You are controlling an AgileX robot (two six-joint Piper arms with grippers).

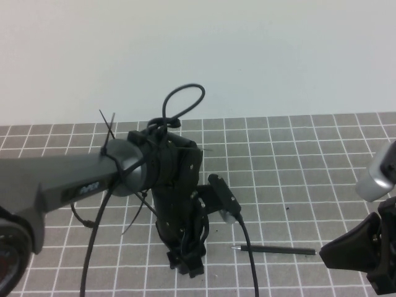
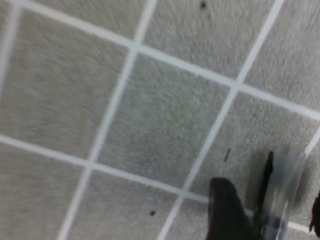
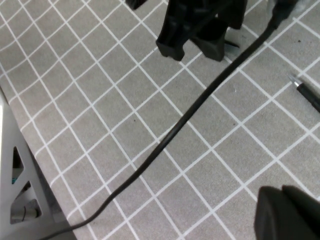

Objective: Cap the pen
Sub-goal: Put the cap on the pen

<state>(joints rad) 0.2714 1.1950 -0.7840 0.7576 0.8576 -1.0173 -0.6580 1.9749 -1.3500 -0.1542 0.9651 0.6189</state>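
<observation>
The pen (image 1: 275,249) lies flat on the grid mat (image 1: 297,161), its long axis running across the table, silver tip toward the left gripper (image 1: 187,265) and back end toward the right gripper (image 1: 346,257). The right gripper sits at the mat's right side with its dark fingers just beside, perhaps touching, the pen's back end, so it is plainly the nearer hand for the barrel; its fingers are together, though only their dark bulk shows at the picture's edge. The left gripper points down at the mat, the pen's tip a short way off toward the right arm, with a thick black cable (image 1: 249,247) passing between them. In the left wrist view a slim dark piece with a greyish clip, which I judge to be the cap (image 2: 272,192), stands beside a dark finger (image 2: 227,210); whether the fingers are clamped on it or merely near it cannot be made out, as the blur and the frame edge cut it off. In the high view the arm's own body hides the cap altogether. The right wrist view catches only the pen's tip end.
</observation>
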